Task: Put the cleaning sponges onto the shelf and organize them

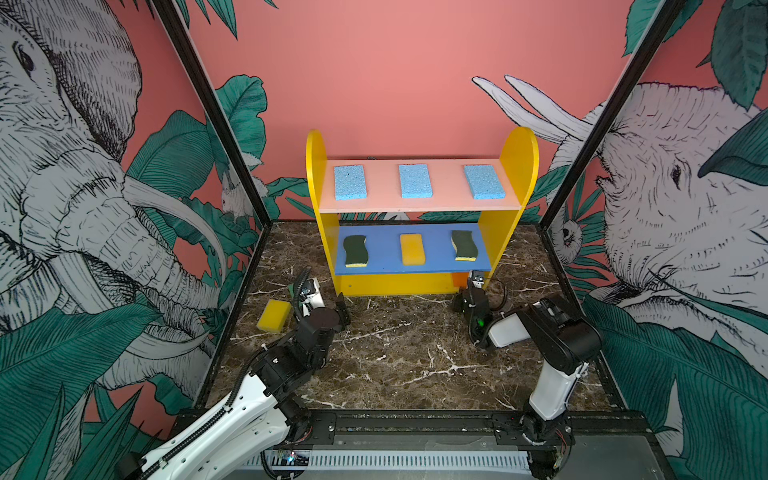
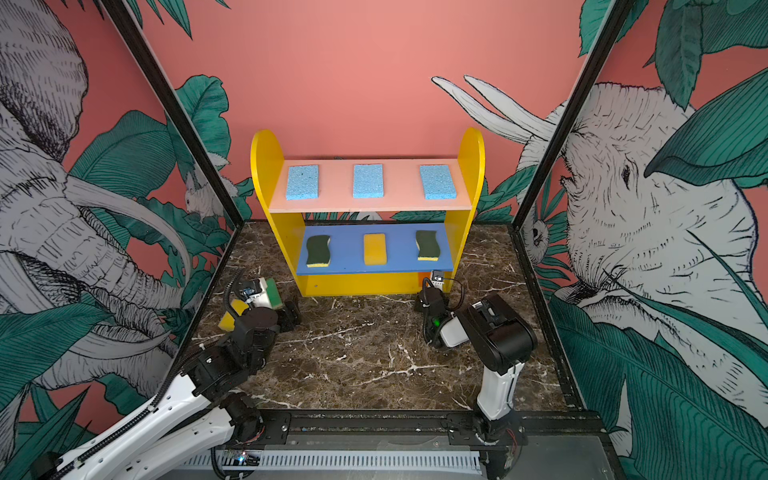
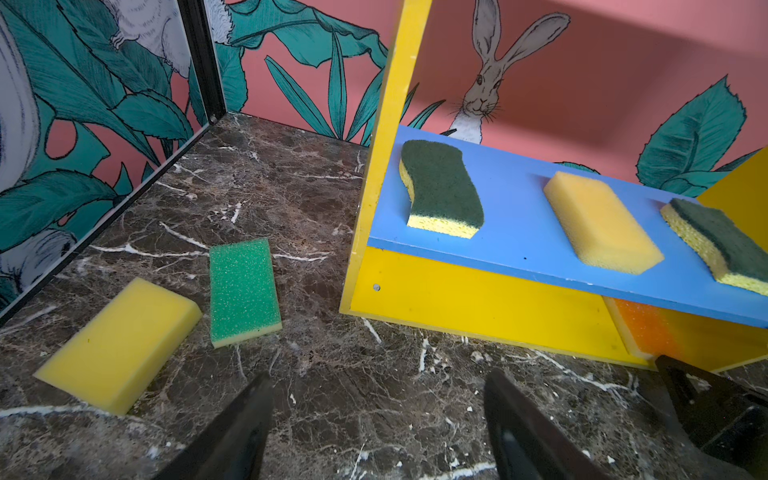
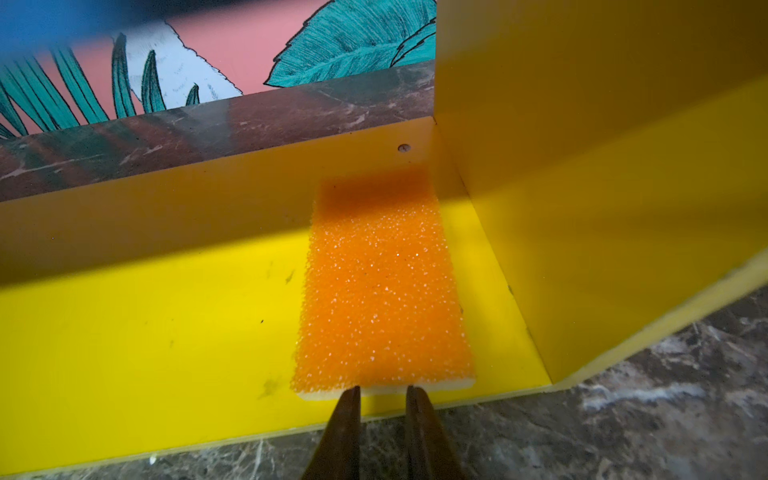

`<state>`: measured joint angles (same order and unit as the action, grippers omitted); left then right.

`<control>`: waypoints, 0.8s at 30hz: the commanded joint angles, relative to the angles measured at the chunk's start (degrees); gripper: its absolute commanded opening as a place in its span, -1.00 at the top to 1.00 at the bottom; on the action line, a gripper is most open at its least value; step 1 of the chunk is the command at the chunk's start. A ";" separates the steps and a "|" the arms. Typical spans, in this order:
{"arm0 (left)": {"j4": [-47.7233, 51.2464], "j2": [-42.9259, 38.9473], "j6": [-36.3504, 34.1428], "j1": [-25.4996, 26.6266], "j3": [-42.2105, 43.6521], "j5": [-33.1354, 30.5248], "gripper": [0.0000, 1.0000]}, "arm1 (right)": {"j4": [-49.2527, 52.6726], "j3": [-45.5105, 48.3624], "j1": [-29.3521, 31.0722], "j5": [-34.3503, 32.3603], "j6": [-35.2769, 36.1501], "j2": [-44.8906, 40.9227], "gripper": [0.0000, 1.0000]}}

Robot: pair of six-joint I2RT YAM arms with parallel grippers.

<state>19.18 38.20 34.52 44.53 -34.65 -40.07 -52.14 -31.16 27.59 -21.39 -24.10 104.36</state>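
Noting the shelf upright at the back of the marbled bench. Seven sponges are on it, two are off.

Pink top board: left blue sponge, middle blue sponge, right blue sponge. All lie flat in a row, evenly spaced and well apart.

Blue middle board: left wavy sponge, dark green face up. Shelved yellow sponge in the centre. Right wavy sponge, green face up. None are touching.

Yellow base: orange sponge lies flat at the right arm's end. Its long side is just beside the side panel and its near edge is close to the base's front lip.

Right pincer: low at the front of the base, jaws all but closed, only a slim slot between the tips. The tips sit against the near edge of the orange sponge, which is wider than the slot. Cannot tell whether they nip the foam.

Left pincer: jaws spread wide and empty, hovering low over bare bench off the shelf's front corner on the left arm's side.

Loose yellow sponge: flat on the bench near the side wall. Green sponge: flat just beside it, between it and the shelf's side panel, apart from the shelf.
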 commanded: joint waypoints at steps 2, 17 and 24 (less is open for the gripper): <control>0.78 -0.23 0.76 -0.05 0.20 -1.03 -0.61 | 1.15 -2.24 1.03 -0.44 3.08 -0.91 0.55; 0.35 -0.05 0.53 -0.01 0.30 -0.90 -0.61 | -0.70 -2.13 1.51 -1.06 5.61 0.15 0.54; 0.35 -0.04 0.89 0.01 0.43 -0.62 -0.61 | -4.39 1.61 2.99 -2.07 8.93 -0.38 0.51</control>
<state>19.38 38.35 34.52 44.53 -34.65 -40.03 -52.12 -31.29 29.45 -22.31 -17.76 104.36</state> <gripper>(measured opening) 0.803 0.241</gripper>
